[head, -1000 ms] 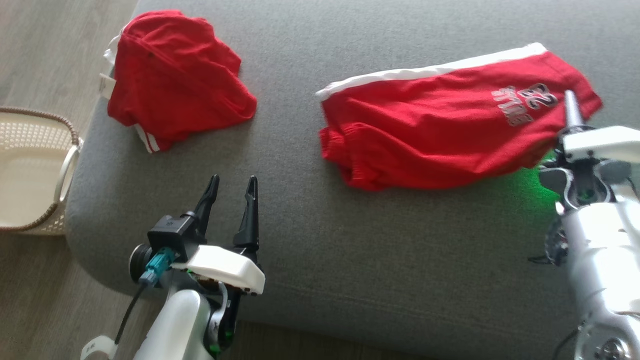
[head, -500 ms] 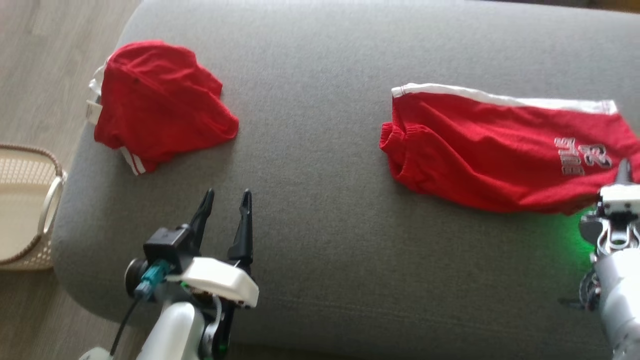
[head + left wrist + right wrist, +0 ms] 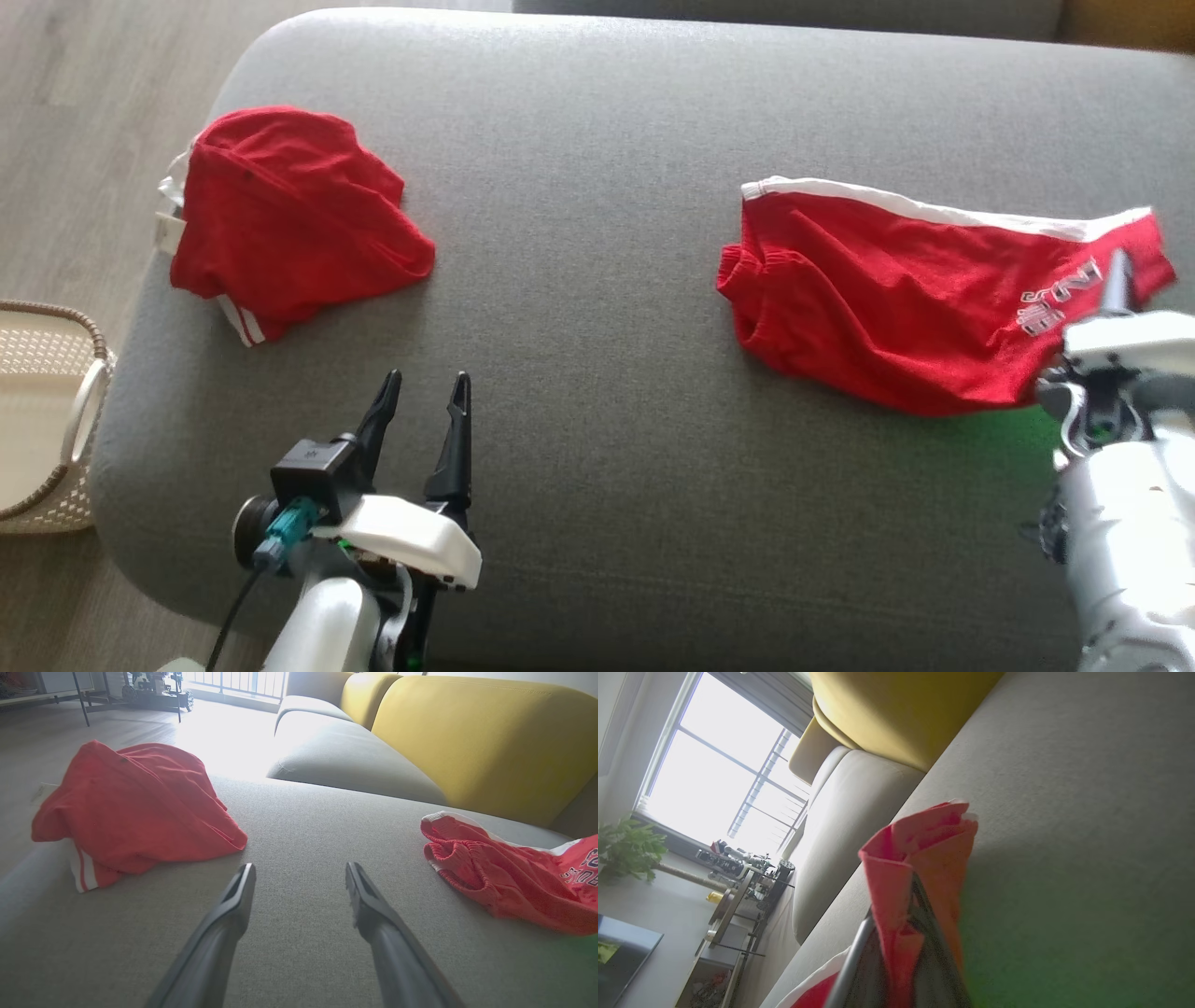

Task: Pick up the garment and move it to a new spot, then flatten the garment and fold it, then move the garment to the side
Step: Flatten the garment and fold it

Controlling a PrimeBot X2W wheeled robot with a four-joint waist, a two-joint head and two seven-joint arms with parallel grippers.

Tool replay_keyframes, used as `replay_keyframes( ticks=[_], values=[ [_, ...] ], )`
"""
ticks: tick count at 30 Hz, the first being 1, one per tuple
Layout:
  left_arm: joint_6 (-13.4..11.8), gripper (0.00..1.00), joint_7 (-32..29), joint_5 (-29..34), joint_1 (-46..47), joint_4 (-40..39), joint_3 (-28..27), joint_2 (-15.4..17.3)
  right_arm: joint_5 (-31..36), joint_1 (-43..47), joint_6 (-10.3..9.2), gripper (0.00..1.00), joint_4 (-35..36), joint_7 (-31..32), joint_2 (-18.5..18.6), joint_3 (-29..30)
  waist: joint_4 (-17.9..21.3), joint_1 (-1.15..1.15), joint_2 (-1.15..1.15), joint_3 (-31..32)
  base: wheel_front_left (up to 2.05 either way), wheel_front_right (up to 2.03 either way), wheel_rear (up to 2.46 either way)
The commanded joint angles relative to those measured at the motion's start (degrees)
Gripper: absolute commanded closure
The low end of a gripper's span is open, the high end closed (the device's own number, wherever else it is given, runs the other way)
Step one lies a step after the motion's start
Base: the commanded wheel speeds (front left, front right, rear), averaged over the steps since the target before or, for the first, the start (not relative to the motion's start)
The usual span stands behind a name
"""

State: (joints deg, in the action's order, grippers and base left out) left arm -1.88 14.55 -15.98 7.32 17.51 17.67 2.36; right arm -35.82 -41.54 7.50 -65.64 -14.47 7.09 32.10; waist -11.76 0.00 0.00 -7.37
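**Red shorts pinched at one end on the grey seat**

We find the red fabric shorts with white side trim and pale lettering (image 3: 896,308) lying on the right part of the grey upholstered sofa seat (image 3: 597,140). Their gathered end points toward the middle of the seat, and most of the cloth rests on the cushion. The right gripper (image 3: 1117,275) is clamped tight on the lettered end of the shorts. In the right wrist view, red cloth wraps over its two fingers and stands up in a fold above them. The left gripper (image 3: 426,381) has its jaws spread wide and holds nothing. It sits over bare seat near the front edge, well apart from the shorts. A second red garment with white stripes (image 3: 285,224) lies crumpled at the seat's left end. Beside that end, on the wooden floor (image 3: 75,93), stands a cream woven basket (image 3: 47,411). A yellow backrest (image 3: 467,732) rises behind the seat.
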Motion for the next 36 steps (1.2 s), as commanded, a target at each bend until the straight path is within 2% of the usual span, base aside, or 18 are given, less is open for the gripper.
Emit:
replay_keyframes(
  ticks=[1,12,23,36],
  values=[
    [0.5,0.00,0.4,0.7,1.0,-1.4,-2.1,0.5,1.8,-0.7,-0.01,1.00,3.9,-0.5,-1.4,-3.5,-0.4,0.00,0.00,0.3,0.00,0.00,0.00],
    [0.2,0.00,0.4,-0.1,0.5,-1.7,-1.7,0.5,-0.8,1.5,-0.01,1.00,11.2,0.7,-4.1,-12.7,-3.5,0.00,0.00,0.8,0.00,0.00,0.00],
    [0.0,0.00,0.4,-1.1,0.2,-1.5,-1.5,0.5,-16.3,6.1,-0.01,1.00,16.5,1.3,-4.2,-33.1,-7.5,0.00,0.00,0.4,0.00,0.00,0.00],
    [-0.5,0.00,0.4,-1.5,-0.2,-1.4,-1.3,0.5,-21.3,7.2,-0.01,1.00,13.5,0.2,-4.2,-43.7,-8.6,0.00,0.00,0.3,0.00,0.00,0.00]
  ],
)
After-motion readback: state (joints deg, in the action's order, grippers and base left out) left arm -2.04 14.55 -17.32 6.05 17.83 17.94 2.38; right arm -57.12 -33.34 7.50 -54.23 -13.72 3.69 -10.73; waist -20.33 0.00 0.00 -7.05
